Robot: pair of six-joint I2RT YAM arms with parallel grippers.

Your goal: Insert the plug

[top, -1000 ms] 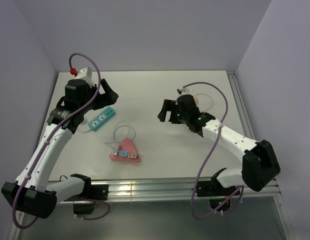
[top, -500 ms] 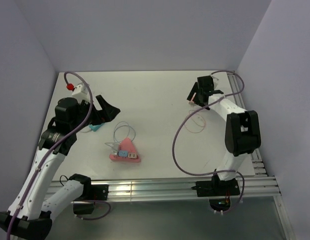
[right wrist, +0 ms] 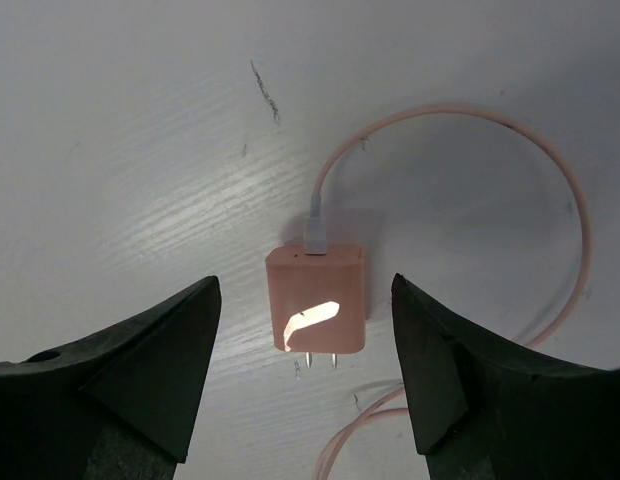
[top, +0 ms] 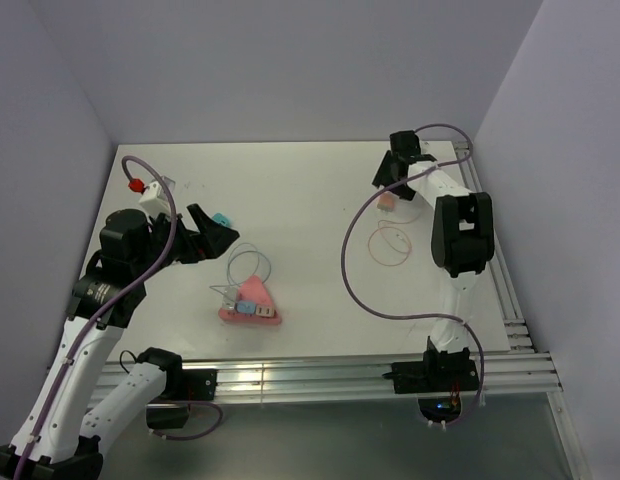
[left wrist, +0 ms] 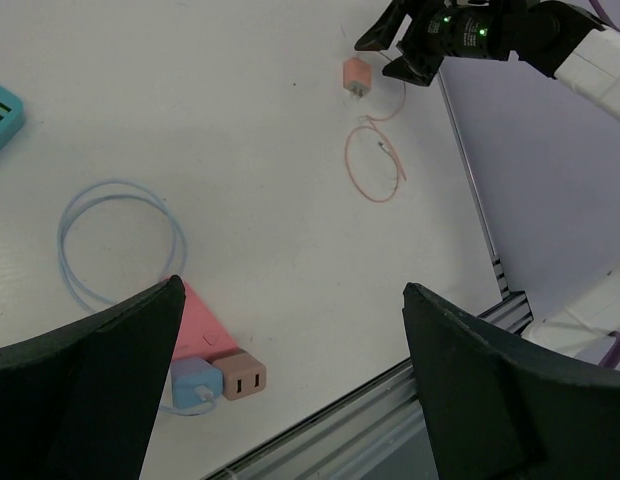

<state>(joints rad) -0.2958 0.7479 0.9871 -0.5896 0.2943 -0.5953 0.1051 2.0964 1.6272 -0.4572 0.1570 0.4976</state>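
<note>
A salmon-pink charger plug [right wrist: 318, 298] lies flat on the white table at the far right, prongs toward the camera, its pink cable [right wrist: 550, 180] looping away. It also shows in the top view [top: 387, 200] and the left wrist view [left wrist: 356, 75]. My right gripper [right wrist: 305, 288] is open just above it, one finger on each side, not touching; it is seen from above in the top view [top: 389, 180]. A pink triangular power strip [top: 252, 305] lies near the near edge, left of the middle, with a blue plug [left wrist: 193, 382] and a tan adapter [left wrist: 242, 375] in it. My left gripper [top: 212, 232] is open and empty, held high.
A teal power strip [top: 221, 218] is partly hidden behind my left gripper; its end shows in the left wrist view [left wrist: 2, 115]. A light-blue cable loop [left wrist: 120, 240] lies by the pink strip. A metal rail [top: 320, 375] runs along the near edge. Walls stand close on both sides.
My right arm has swung from mid-table to the far right corner and now hangs over the pink plug. My left arm has shifted toward the near edge and now hides more of the teal strip in the top view.
</note>
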